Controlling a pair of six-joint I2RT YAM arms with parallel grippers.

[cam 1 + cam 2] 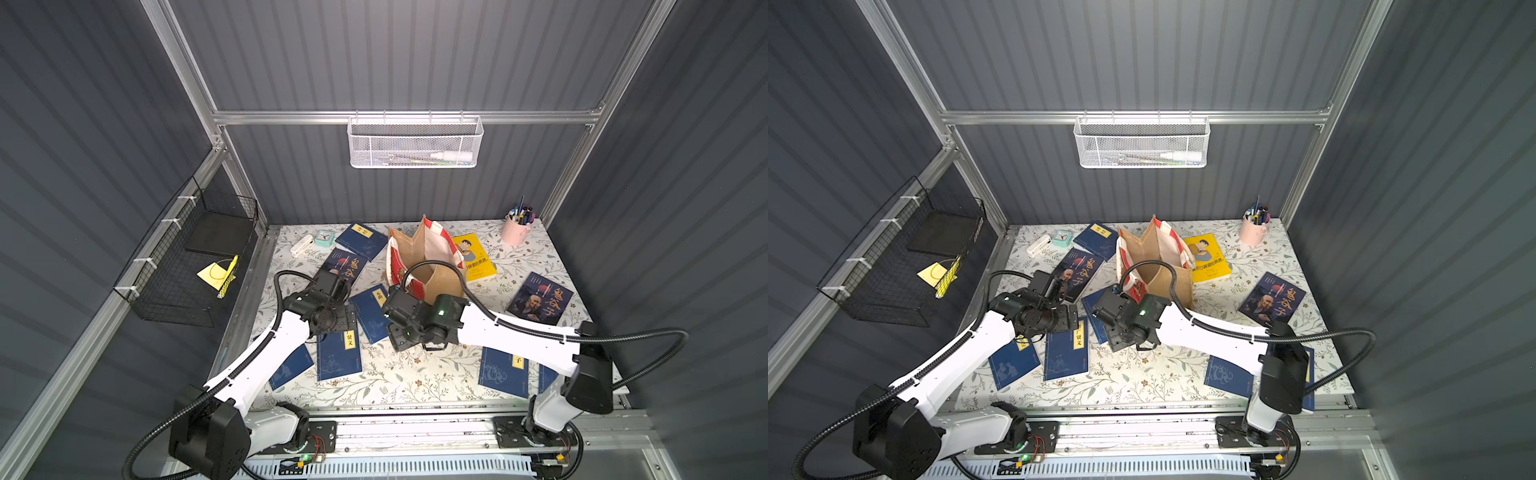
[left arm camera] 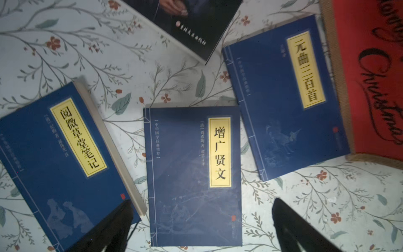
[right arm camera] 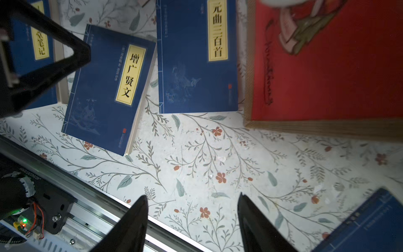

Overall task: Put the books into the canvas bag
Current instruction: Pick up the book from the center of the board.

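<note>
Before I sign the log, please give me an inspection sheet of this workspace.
Surface: floral table, no spill seen.
Job's things: books lie flat around the canvas bag, which stands open.
Clutter: mint clock, pink pen cup at the far edge.
Grippers: left gripper open over navy books; right gripper open, empty, over bare table.
Cables: right arm's hose loops across the bag mouth.
Surroundings: white mesh basket hung at the back; black wire basket hung at the side.
</note>
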